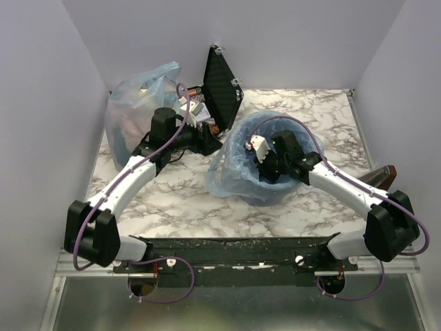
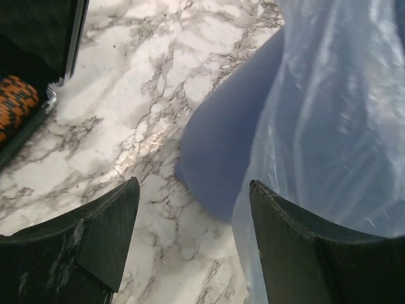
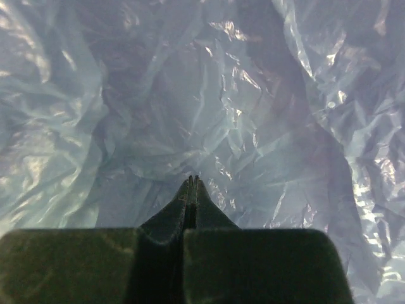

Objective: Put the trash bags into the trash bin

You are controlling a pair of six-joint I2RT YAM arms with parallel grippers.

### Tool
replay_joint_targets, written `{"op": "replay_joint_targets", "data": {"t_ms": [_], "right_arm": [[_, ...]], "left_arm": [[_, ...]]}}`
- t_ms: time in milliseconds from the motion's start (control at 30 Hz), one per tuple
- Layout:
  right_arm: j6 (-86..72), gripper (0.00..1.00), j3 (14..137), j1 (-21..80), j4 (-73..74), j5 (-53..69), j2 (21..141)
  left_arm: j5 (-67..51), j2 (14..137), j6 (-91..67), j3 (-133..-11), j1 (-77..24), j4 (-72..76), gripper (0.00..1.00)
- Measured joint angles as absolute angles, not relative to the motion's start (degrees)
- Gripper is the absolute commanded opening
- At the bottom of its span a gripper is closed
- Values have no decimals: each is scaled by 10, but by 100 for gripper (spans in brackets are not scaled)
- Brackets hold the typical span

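Note:
The trash bin (image 1: pixel 272 195) stands right of the table's middle, and its solid blue wall (image 2: pixel 228 145) shows in the left wrist view. The light-blue trash bag (image 1: pixel 231 165) lines it and hangs over the rim down the outside (image 2: pixel 342 114). My right gripper (image 1: pixel 267 169) reaches down into the bin. It is shut (image 3: pixel 192 182), with crinkled bag film (image 3: pixel 209 95) all around it and nothing seen between the jaws. My left gripper (image 1: pixel 209 136) hovers open just left of the bin, with marble and the bin's blue wall seen between its fingertips (image 2: pixel 193 187). Its right finger (image 2: pixel 304 253) lies close to the hanging film.
An open black case (image 1: pixel 222 83) with orange-and-black chips (image 2: pixel 19 101) stands behind the left gripper. A bulging clear bag of coloured items (image 1: pixel 138 107) sits in the back left corner. A brown object (image 1: pixel 382 176) lies at the right edge. White walls enclose the marble table (image 1: pixel 172 200).

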State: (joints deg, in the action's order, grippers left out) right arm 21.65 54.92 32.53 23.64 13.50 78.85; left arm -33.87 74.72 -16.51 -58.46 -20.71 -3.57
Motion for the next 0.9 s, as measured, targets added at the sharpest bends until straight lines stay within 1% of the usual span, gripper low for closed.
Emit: {"op": "replay_joint_targets", "data": {"t_ms": [133,233,367,500,567,667,800,900], "right_arm": [[219,1,540,325,235,134,814],[220,1,540,325,227,135,838],[220,1,543,325,221,135,868],[222,1,573,325,238,135,898],[222,1,588,325,246,135,894],[221,1,607,325,256,138,866],[216,1,638,325,280,140,814],[213,1,660,325,286,140,783]], "left_arm": [[-357,814,-223,-577,-207,17,76],[-361,839,-247,-572,-206,39,75],[-362,846,-256,-576,-199,46,75],[-364,846,-256,-599,-175,41,76],[-370,846,-256,-608,-163,41,78],[-390,839,-262,-614,-134,42,79],[-458,820,-290,-614,-108,60,79],[-508,807,-319,-610,-109,86,79]]}}
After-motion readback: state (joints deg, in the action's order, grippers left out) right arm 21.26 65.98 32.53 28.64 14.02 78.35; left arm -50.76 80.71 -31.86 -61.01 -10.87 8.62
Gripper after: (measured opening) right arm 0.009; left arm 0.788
